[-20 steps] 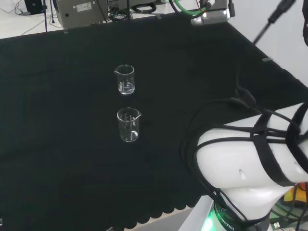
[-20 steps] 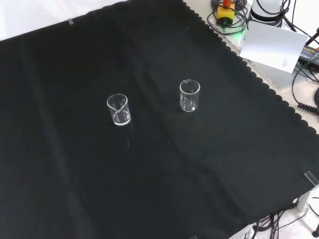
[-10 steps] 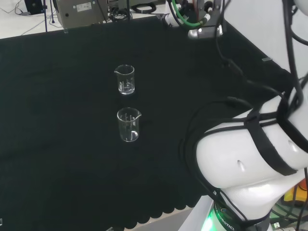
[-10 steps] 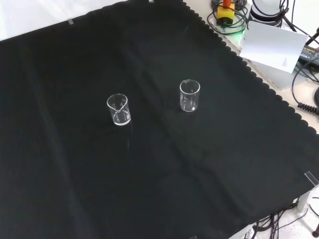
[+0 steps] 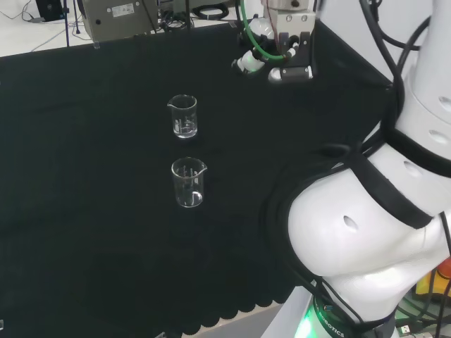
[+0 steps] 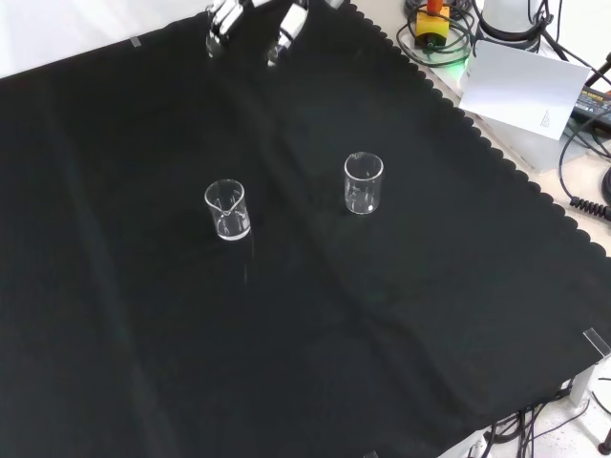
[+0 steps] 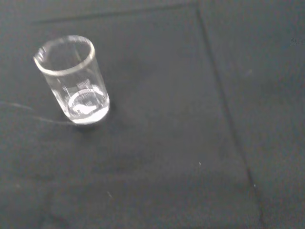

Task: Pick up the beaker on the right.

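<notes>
Two clear glass beakers stand upright on the black cloth (image 6: 143, 363), well apart from each other, and both look empty.

In the front view the right beaker (image 6: 364, 183) stands to the right of the left beaker (image 6: 227, 210) and a little higher in the picture. In the head view the same pair stands one behind the other: the right beaker (image 5: 188, 182) is the nearer one, with the left beaker (image 5: 183, 116) directly beyond it. Each has a small pouring lip at its rim.

One beaker (image 7: 73, 78) shows close up in the wrist view, standing alone on the cloth; which of the two it is cannot be told from that picture.

The hand (image 6: 248, 21) comes in at the top edge of the front view, above and to the left of the right beaker and well apart from it. There its white fingertips (image 6: 283, 29) point down toward the cloth, spread from one another and holding nothing. In the head view the hand (image 5: 276, 53) hangs beyond and to the right of the right beaker, clear of both beakers. The arm's white links (image 5: 366, 232) stand to the right of the right beaker in that view.
</notes>
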